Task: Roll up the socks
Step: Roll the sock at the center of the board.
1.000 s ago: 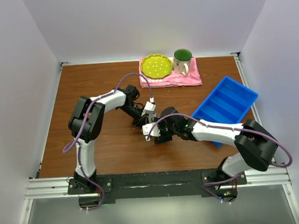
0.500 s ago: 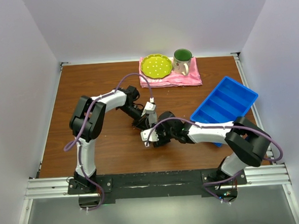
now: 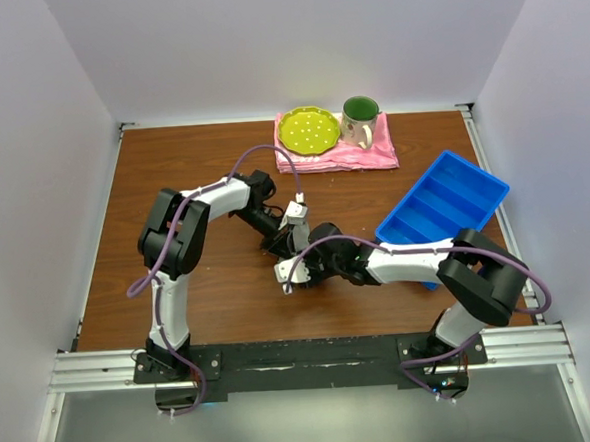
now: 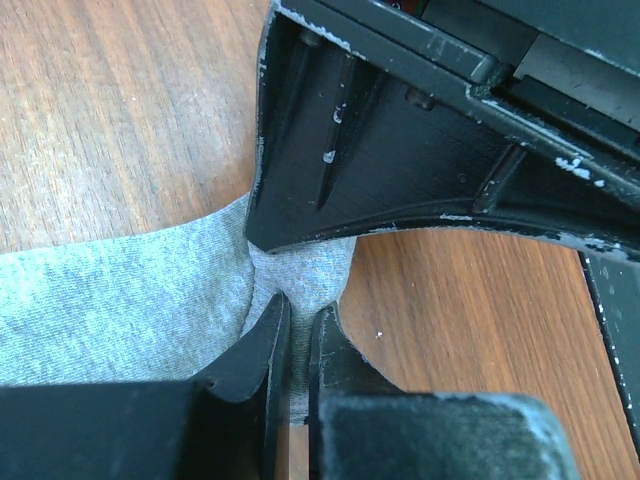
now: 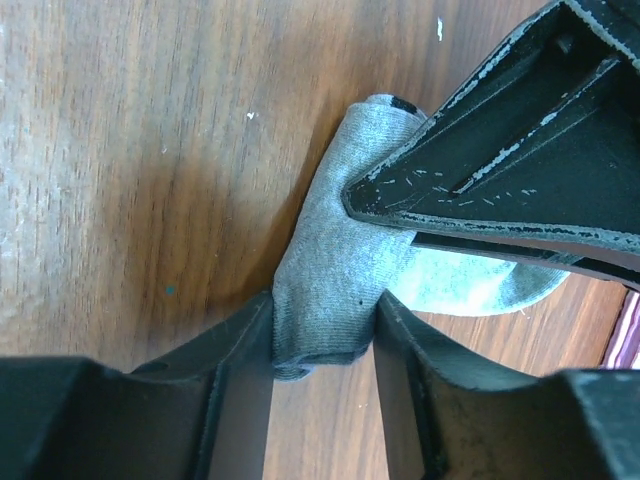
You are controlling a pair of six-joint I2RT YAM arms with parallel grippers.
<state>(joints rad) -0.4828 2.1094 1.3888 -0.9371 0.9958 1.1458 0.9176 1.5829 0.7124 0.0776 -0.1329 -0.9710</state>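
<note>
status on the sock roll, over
Left end effector shut on sock. Right end effector pinching its folded end. Both crowded close together; blue tray sits apart.

Sock (image 5: 322, 285) grey knit — tray (image 3: 444, 207) blue, plate (image 3: 308, 130) yellow-green dotted, cloth (image 3: 371, 155) pink, table (image 3: 172, 168) brown woodgrain.

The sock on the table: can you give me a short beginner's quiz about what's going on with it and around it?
1. True or false: the left end effector pinches the grey sock.
2. The green mug stands on: A) a saucer, B) a pink cloth, C) a book?
3. Fill in: the sock's folded end sits between the fingers of the ___ end effector.
Key: 1 true; 2 B; 3 right end effector.
</note>
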